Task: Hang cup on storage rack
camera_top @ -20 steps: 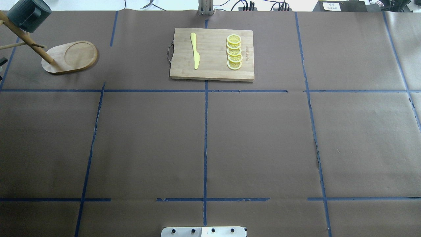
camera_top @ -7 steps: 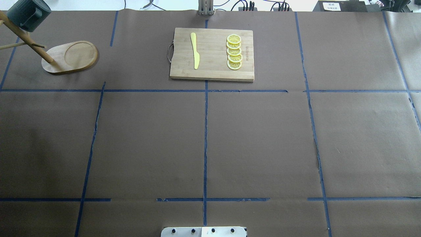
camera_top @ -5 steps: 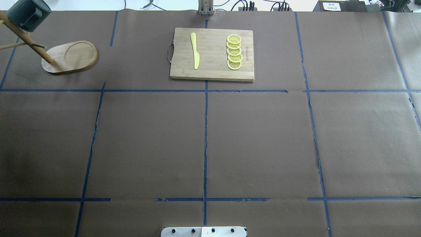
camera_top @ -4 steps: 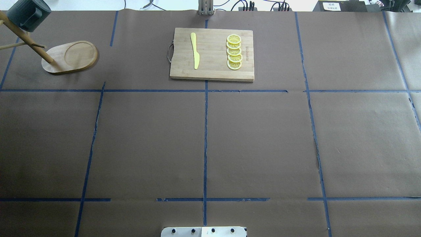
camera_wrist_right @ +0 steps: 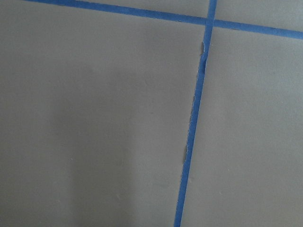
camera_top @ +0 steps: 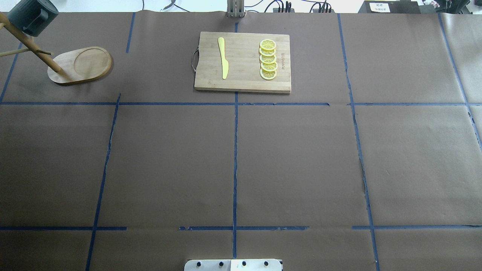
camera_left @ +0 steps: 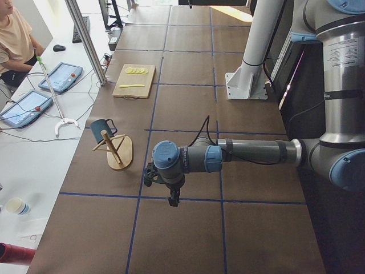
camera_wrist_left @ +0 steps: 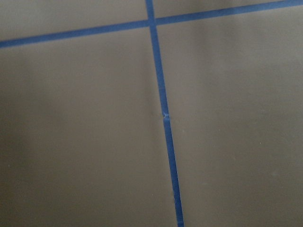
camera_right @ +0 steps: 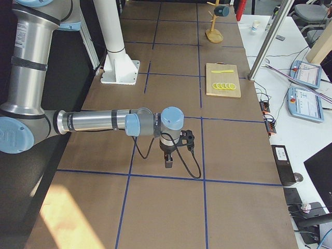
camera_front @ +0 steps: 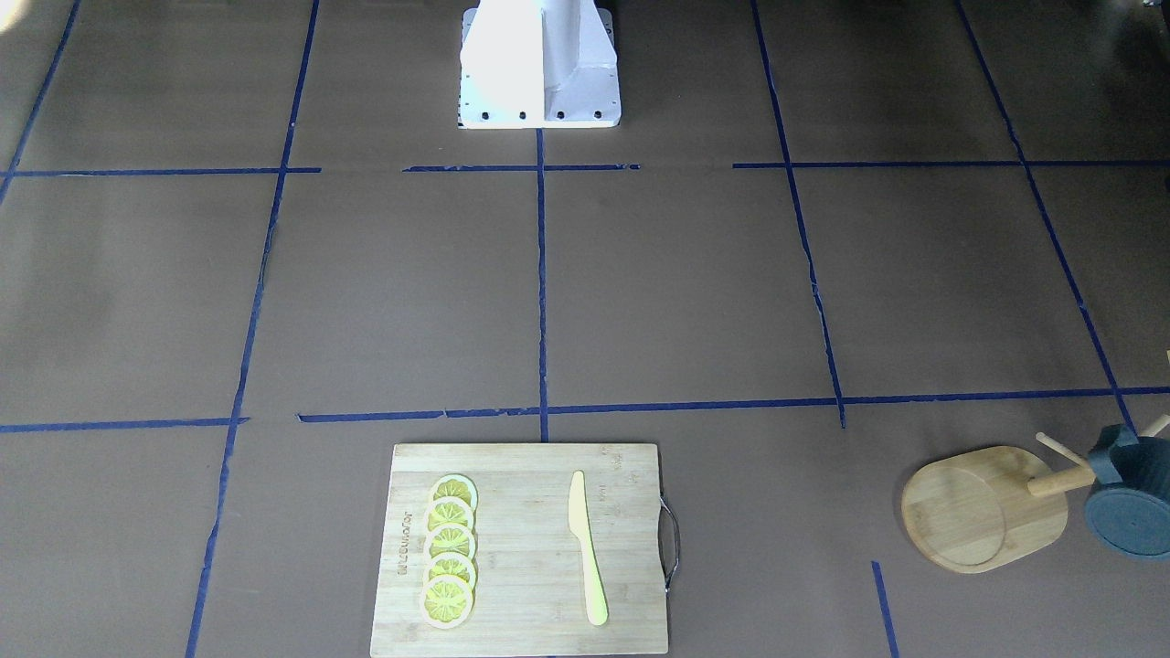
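The dark blue-grey cup (camera_top: 32,17) hangs by its handle on a peg of the bamboo storage rack (camera_top: 81,64) at the table's far left corner. Both also show in the front view, cup (camera_front: 1129,507) and rack (camera_front: 978,507), and in the left side view, cup (camera_left: 102,127) and rack (camera_left: 120,154). My left gripper (camera_left: 171,198) hovers over bare table, apart from the rack. My right gripper (camera_right: 169,161) hovers over the table's other end. I cannot tell whether either is open or shut. Both wrist views show only brown paper and blue tape.
A bamboo cutting board (camera_top: 243,62) with a yellow knife (camera_top: 224,58) and several lemon slices (camera_top: 268,59) lies at the far middle. The robot's base (camera_front: 539,64) stands at the near edge. An operator (camera_left: 14,43) sits beyond the table.
The cup shifted very slightly on its peg 2.8 s ago and has hung still since. A dark shape at the overhead view's left edge has gone.
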You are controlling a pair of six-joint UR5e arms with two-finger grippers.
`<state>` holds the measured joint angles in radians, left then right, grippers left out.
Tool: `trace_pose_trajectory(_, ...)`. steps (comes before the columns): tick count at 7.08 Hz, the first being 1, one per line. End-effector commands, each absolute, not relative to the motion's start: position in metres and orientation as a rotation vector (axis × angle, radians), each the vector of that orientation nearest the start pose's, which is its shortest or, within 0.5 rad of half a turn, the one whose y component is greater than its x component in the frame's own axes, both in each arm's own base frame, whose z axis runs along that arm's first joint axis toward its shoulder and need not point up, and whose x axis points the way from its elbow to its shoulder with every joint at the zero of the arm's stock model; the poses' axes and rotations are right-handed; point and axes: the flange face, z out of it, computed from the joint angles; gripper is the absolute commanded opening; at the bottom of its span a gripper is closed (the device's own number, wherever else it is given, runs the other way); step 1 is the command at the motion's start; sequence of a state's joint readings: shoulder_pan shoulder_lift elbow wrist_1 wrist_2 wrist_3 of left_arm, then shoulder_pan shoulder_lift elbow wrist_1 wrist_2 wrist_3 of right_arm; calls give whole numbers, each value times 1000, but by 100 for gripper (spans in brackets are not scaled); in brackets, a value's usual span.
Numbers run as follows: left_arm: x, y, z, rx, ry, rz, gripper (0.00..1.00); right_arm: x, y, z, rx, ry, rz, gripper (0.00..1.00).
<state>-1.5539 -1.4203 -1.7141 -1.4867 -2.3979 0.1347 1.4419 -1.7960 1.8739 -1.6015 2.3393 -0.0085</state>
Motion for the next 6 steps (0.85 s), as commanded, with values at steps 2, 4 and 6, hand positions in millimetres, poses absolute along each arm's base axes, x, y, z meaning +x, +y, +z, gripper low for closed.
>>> trace_pose_trajectory(2,-58,-424,654,7,833,111,100,12,-405,612,-2,-769,-144,100)
trace_pose_trajectory(4,-57,-426,657,9,831,115,100,12,-405,613,-2,-769,-144,100)
trace_pose_trajectory(6,-58,-425,656,12,831,117,100,12,-406,614,-3,-767,-144,100)
